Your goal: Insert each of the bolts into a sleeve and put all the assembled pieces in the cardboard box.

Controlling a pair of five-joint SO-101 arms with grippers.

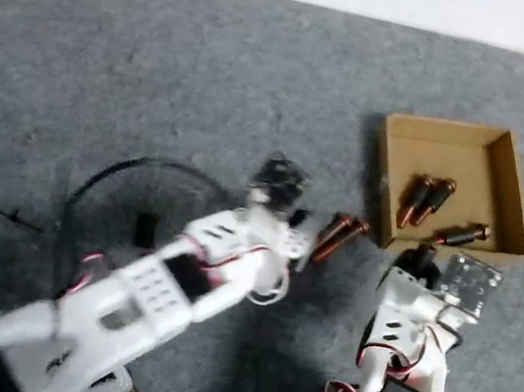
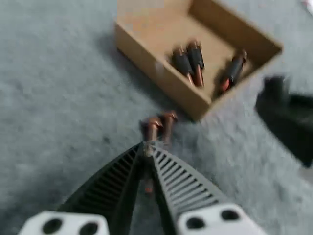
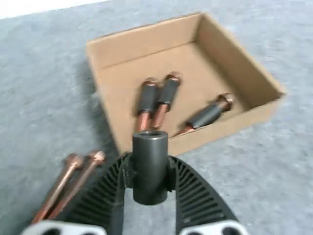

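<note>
Left pincer (image 2: 146,148) closed and empty, aimed toward cardboard box (image 2: 146,61); right pincer (image 3: 149,167) clamps upright sleeve (image 3: 149,147) nearby.

Left arm (image 1: 165,286): stretched long and low from the near left corner toward the middle of the table.
Left gripper (image 2: 146,147): angled forward and down, fingertips meeting well above the surface.
Right arm (image 1: 407,323): folded compactly at the near right.
Right gripper (image 3: 149,171): jaws clamped on an upright sleeve (image 3: 150,147).
</note>
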